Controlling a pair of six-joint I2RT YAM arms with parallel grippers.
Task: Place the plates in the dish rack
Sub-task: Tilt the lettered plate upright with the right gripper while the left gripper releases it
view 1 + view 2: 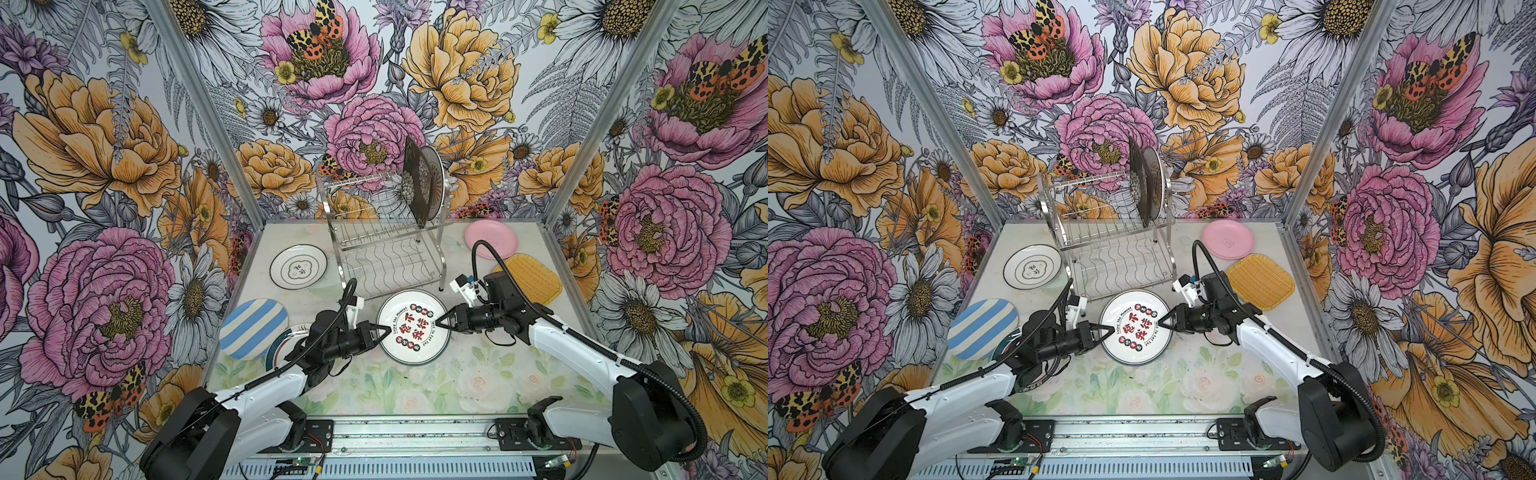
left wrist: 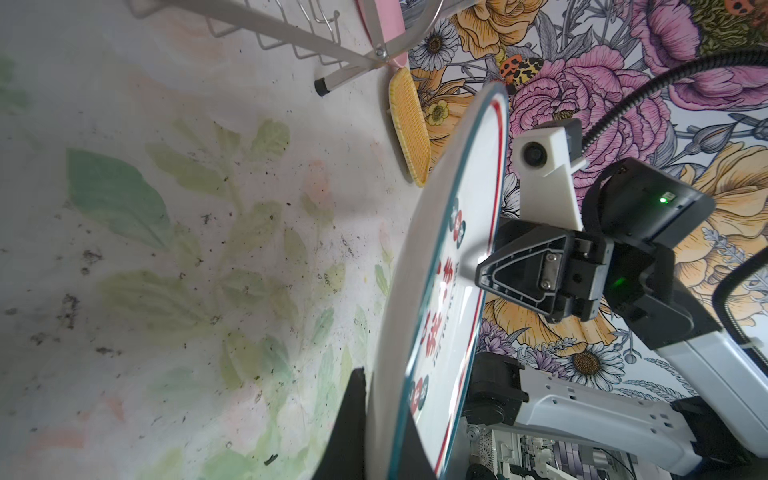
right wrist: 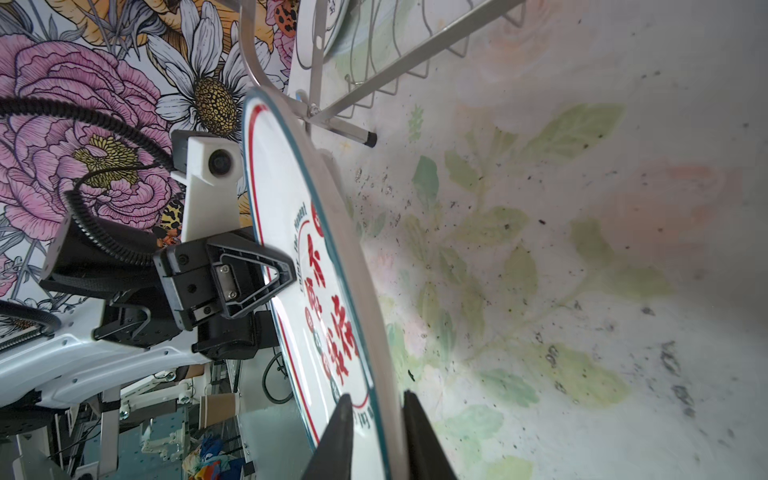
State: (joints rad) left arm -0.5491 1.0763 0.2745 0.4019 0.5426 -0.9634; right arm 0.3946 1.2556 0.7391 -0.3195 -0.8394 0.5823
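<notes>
White-shelled arms (image 1: 575, 341), black joints (image 1: 648, 419) — ribbed black cables (image 1: 505, 266), white camera mounts (image 2: 544, 166).

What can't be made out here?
- Green-rimmed plate: both top views, mostly under the left arm; print hidden.
- Round plate in dish rack: both top views, largely covered by the black floral plate.
- Right gripper: right wrist view, fingers cut by frame edge; grip on red-lettered plate unclear.

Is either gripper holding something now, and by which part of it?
The left gripper is shut on the white plate with red characters, at its rim. The right gripper straddles the opposite rim; whether it grips cannot be told.
</notes>
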